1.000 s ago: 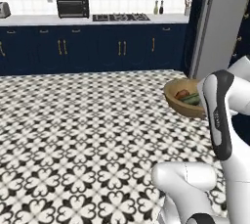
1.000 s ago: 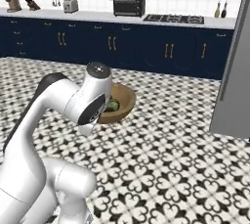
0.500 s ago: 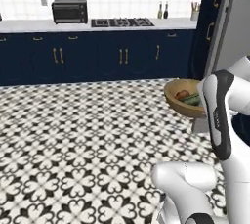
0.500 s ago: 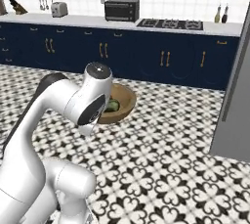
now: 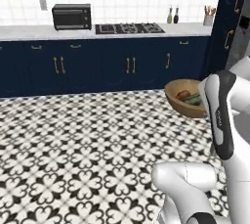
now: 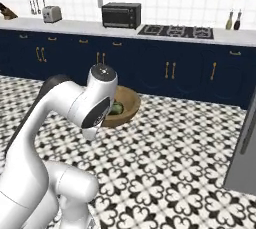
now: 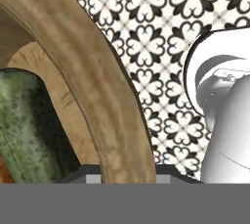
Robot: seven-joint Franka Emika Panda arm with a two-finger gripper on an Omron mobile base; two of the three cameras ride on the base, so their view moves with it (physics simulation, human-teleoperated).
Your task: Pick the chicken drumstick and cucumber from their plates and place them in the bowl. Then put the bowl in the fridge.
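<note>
The light-brown wooden bowl hangs above the tiled floor, just beside my forearm. My gripper is shut on its rim, which runs between the two fingertips in the hand view. Inside the bowl lie the dark green cucumber and the reddish chicken drumstick, the latter a thin red sliver in the hand view. From the right base view the bowl shows behind my wrist with the cucumber in it. The grey fridge stands at the right edge. The plates are out of view.
Navy cabinets with brass handles run along the back under a white counter with a black microwave and a gas hob. A toaster stands at the far left. Black-and-white patterned floor lies open in front.
The whole picture has shifted: the base has driven, so the cabinets look nearer and the fridge sits further to the right edge. The bowl stays in the same grip beside the arm.
</note>
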